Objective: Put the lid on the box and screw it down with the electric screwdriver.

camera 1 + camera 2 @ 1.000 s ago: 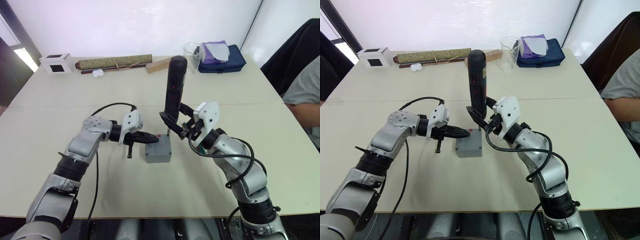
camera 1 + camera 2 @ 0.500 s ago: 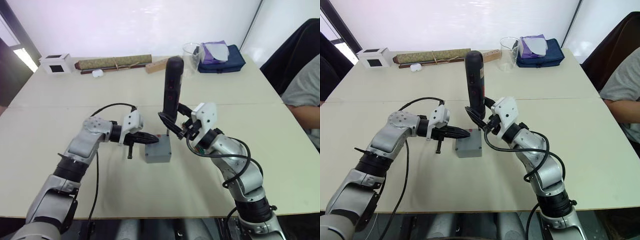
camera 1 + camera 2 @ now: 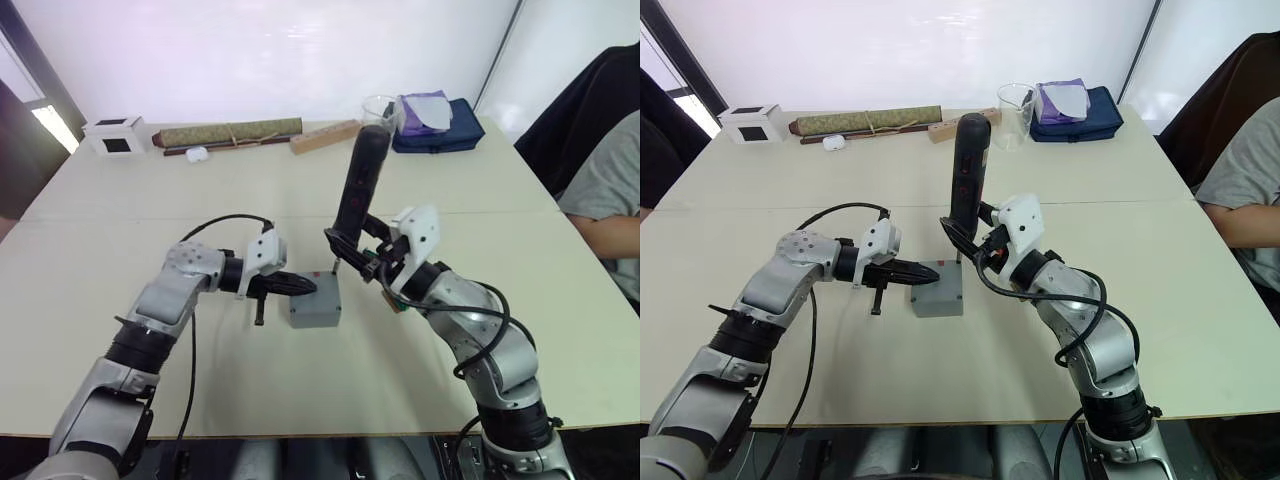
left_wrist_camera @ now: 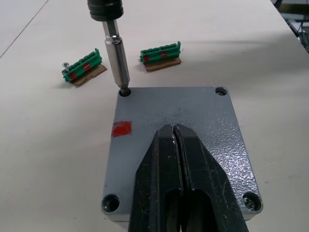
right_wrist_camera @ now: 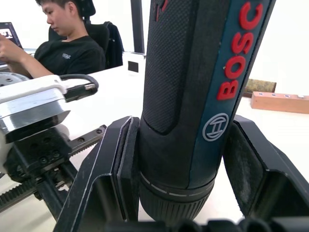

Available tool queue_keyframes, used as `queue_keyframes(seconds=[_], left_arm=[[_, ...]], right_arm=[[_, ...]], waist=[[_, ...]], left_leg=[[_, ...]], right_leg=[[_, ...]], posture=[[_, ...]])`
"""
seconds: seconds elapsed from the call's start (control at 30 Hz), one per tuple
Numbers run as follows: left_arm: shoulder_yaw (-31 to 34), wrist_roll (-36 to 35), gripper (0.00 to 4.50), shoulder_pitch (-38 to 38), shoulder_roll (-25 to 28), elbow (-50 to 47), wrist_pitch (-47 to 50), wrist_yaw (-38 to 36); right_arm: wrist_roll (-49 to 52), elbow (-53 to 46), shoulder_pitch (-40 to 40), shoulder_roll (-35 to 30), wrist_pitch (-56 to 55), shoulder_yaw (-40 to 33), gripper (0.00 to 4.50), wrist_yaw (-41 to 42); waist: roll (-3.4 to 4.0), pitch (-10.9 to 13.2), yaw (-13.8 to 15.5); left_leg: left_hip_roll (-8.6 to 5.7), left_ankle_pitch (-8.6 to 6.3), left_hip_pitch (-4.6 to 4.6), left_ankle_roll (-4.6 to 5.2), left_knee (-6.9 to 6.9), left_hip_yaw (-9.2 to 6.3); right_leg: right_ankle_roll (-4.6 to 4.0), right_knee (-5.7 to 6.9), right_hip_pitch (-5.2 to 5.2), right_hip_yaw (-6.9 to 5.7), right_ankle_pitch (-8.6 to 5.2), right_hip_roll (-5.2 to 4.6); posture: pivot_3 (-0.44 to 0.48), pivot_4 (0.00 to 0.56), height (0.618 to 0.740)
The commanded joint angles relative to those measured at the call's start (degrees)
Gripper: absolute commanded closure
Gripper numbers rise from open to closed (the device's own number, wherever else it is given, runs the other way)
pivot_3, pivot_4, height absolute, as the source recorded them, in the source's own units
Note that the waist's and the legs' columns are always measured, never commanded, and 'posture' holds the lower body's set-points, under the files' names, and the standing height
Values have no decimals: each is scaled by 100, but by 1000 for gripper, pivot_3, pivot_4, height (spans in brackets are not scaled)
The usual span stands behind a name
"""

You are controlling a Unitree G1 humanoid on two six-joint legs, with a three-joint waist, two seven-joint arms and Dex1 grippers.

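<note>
1. Since tilted from upright a sec ago, electric screwdriver (image 3: 358,187) now leans back, clamped in right gripper (image 3: 362,258); bit seated in far corner hole of lid (image 4: 181,112).
2. Lid already on box (image 3: 313,308), mid-table.
3. Left gripper (image 4: 174,153), fingers pressed together, holding lid down, unchanged.
4. Means: fastening underway; other corner holes prob. pending.

head eyes overlook the table (image 3: 90,250); wrist cameras sit close.

Grey lid (image 4: 183,125) seated on box (image 3: 314,312); tilted black electric screwdriver (image 3: 356,200), bit in corner hole.
</note>
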Motion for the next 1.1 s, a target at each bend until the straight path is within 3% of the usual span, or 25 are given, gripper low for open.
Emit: queue_keyframes(seconds=[0.03,0.23,0.77,0.93,1.1], left_arm=[[-63,105,4500,82,55,-44,-45,5],[-62,138,4500,101,10,-1,-84,55],[-119,228,4500,144,-124,133,-282,153],[-89,183,4500,143,-155,70,-239,148],[-5,66,4500,119,-162,-122,-165,154]], right_arm=[[-213,238,143,-226,471,385,2383,46],[-172,382,77,-131,631,432,2383,-44],[-175,323,-432,-218,915,410,2383,-27],[271,-196,-873,-52,1186,-97,2383,-145],[1236,-705,-1625,243,1937,-1118,2383,-613]], waist=[[2,-20,-3],[-1,-41,-4],[-1,-48,-1],[-1,-47,7],[7,-33,7]], left_leg=[[0,0,1,0,0,0],[1,-4,65,6,-15,3],[1,-5,66,6,-17,2],[1,-5,60,6,-18,2],[1,-5,29,6,-18,1]], right_leg=[[0,0,0,0,0,0],[-14,-12,60,2,-15,1],[-23,-15,59,3,-24,0],[-23,-17,56,3,-24,-1],[-17,-16,26,4,-19,-2]], posture=[[0,150,736],[0,150,736],[0,150,736],[0,150,736],[0,150,736]])
